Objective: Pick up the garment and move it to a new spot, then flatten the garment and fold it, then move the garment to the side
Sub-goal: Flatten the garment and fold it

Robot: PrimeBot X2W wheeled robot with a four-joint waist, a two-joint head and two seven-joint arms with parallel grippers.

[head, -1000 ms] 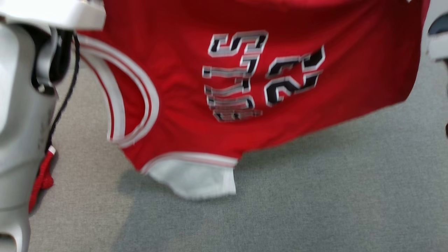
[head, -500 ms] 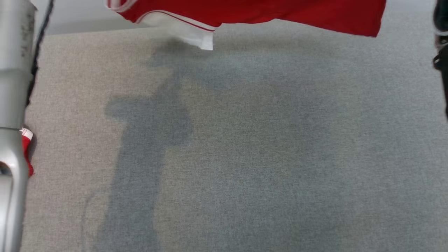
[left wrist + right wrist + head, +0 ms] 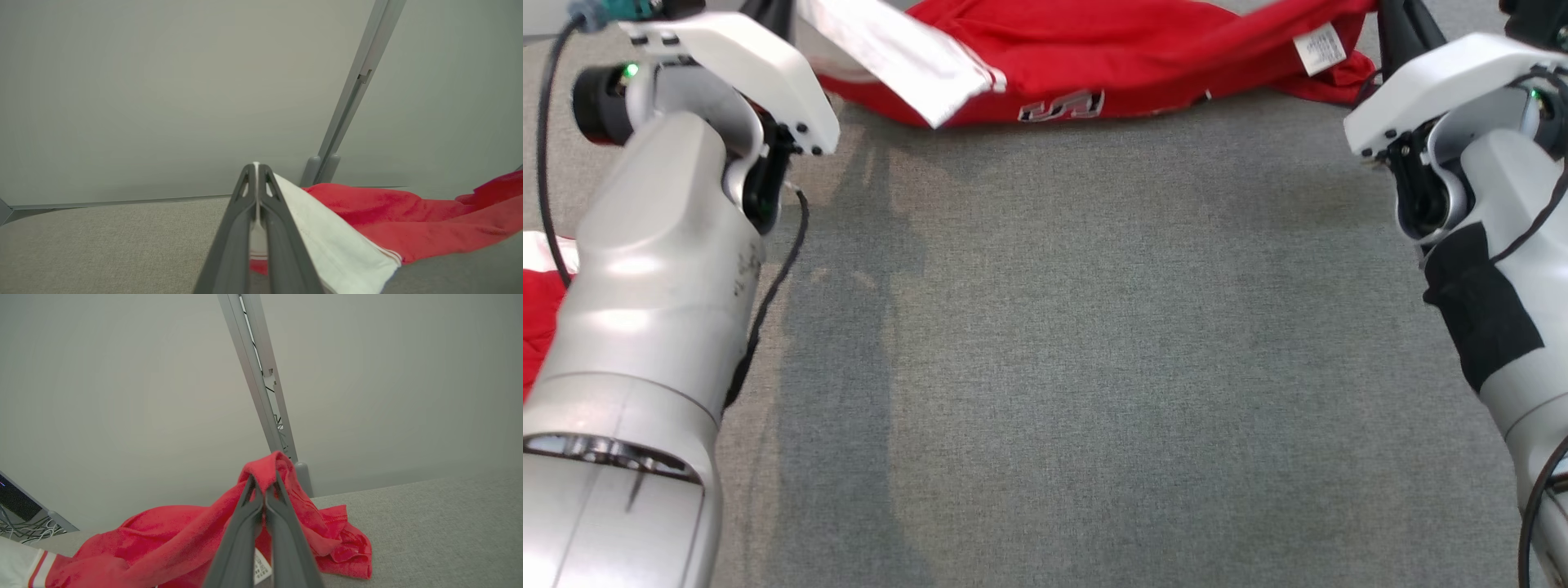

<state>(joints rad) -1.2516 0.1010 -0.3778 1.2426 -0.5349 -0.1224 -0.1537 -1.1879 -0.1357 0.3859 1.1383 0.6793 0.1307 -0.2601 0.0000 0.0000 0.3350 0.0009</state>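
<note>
the red short-sleeved jersey of thin knit cloth with white trim (image 3: 1143, 49) is strung along the far edge of the grey woven table covering (image 3: 1078, 343), its middle sagging onto that covering while both ends are lifted well above it. the left gripper (image 3: 256, 167) is seen with its two dark fingers pressed fully together on the jersey's white sleeve (image 3: 327, 241). the right gripper (image 3: 263, 486) is likewise closed tight, with a bunched red corner pinched and draped over its tips. the cloth is judged light, limp and rather slippery, and no shape will be kept by it unless tension is held between the two grips. hold is best taken at opposite corners, where doubled trim gives bite. a second red cloth (image 3: 539, 318) at the covering's near left edge is possibly another garment, though too little is shown to tell.
</note>
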